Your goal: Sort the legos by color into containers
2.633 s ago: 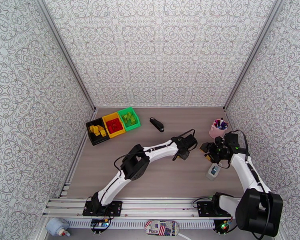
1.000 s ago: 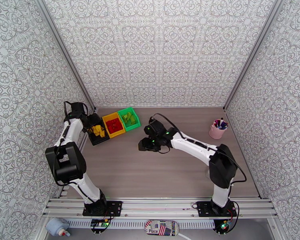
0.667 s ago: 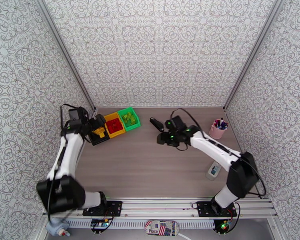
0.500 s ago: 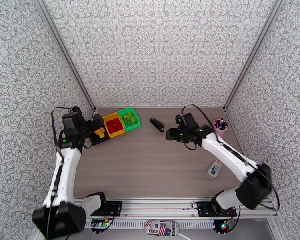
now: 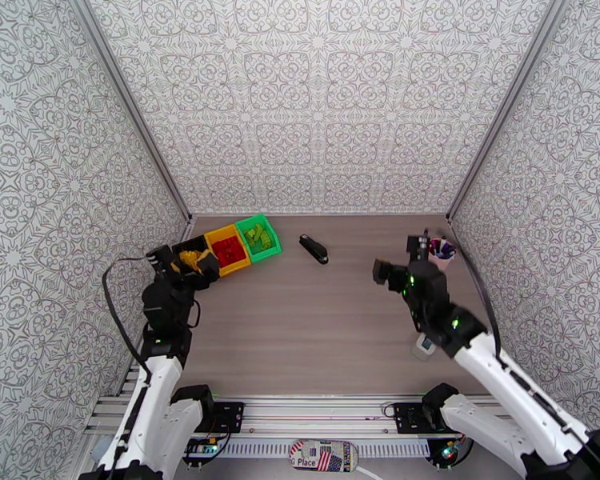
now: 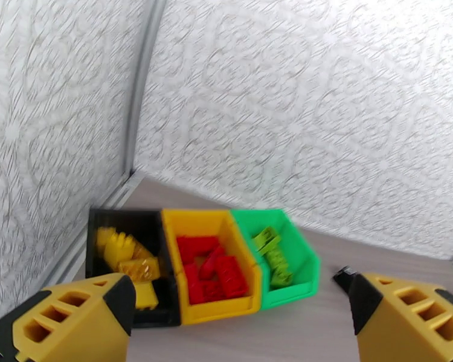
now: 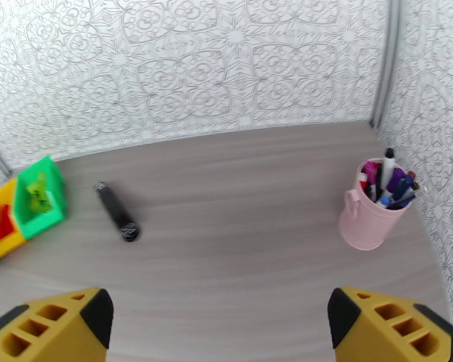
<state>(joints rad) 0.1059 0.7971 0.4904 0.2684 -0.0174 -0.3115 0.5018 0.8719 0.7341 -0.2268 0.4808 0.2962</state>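
Yellow legos point(image 6: 125, 253) are lying in the black bin point(image 6: 124, 215), at the left end of a row of three containers standing side by side in the far left corner of the wood-grain table point(image 7: 238, 194). In the middle of the row, red legos point(image 6: 214, 269) are sitting in the yellow bin point(image 6: 196, 218), and lime green legos point(image 6: 272, 248) are resting in the green bin point(image 6: 293, 285) at the right end. The left gripper point(image 6: 237, 297) is hovering just in front of this row, its yellow fingers point(image 6: 75, 321) standing wide apart with nothing between them. The right gripper point(image 7: 217, 309) is hanging over the right half of the table, its fingers point(image 7: 51, 333) likewise spread wide and holding nothing. A black stapler-like object point(image 7: 116, 211) is lying on the table near the green bin, well apart from a pink cup point(image 7: 368, 221) of pens standing near the right wall.
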